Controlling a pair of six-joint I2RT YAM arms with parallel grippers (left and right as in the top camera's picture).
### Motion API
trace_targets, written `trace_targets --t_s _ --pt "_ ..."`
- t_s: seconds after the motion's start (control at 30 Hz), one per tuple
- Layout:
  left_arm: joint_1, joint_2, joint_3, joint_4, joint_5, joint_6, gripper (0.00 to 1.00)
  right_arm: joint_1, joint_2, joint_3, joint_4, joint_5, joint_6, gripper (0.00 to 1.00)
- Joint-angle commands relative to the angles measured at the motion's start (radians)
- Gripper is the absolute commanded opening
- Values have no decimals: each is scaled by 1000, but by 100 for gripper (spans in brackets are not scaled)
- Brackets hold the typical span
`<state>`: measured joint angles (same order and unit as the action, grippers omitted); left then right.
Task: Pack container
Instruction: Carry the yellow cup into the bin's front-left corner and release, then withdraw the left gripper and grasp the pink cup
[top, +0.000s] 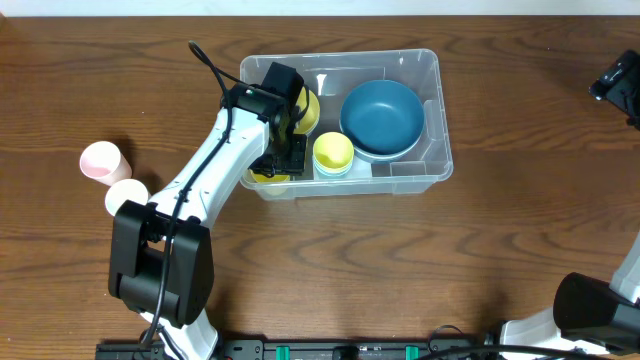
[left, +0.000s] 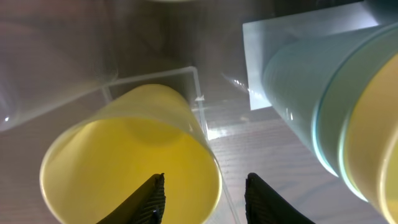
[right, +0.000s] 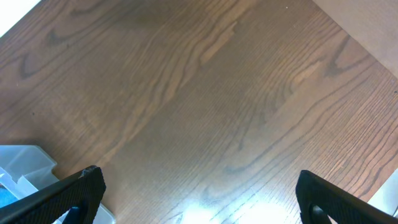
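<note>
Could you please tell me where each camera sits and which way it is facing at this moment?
Overhead: above the table, looking straight down on the container; the left arm reaches into it.
Left wrist: inside the container, facing a yellow cup; left gripper fingertips at the bottom edge.
Right wrist: above bare table, looking down; right gripper fingers at the lower corners.
Shared: the container appears in all three.

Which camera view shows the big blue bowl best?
The overhead view: the blue bowl sits fully visible inside the container. The left wrist view shows only cups; the right wrist view shows just a container corner.
</note>
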<state>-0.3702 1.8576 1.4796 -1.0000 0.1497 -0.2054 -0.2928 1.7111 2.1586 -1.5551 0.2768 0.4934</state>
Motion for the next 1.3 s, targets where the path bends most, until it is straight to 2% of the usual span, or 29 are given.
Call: trace_targets --t_s 0.0,0.33,0.5,0.53,0.67,0.93,1.07,1.27 --pt "5 11 6 7 -11 9 43 -2 0 -2 -2 4 15 99" --pt "5 -65 272 -135 -10 37 44 -2 0 -2 -2 4 15 99" --pt "37 -156 364 -190 -130 33 45 -2 0 -2 -2 4 15 99" --pt "53 -175 365 -188 -165 25 49 -2 0 -2 -2 4 15 99" --pt "174 -220 365 -185 -267 0 53 -2 0 -2 -1 4 14 99" --pt "508 -153 354 -117 -266 -158 54 -2 0 -2 -2 4 15 99" --pt "597 -73 354 -116 -266 -167 54 -2 0 -2 -1 4 15 99" --pt "655 63 352 -113 -267 -167 54 -2 0 -2 -2 4 15 99"
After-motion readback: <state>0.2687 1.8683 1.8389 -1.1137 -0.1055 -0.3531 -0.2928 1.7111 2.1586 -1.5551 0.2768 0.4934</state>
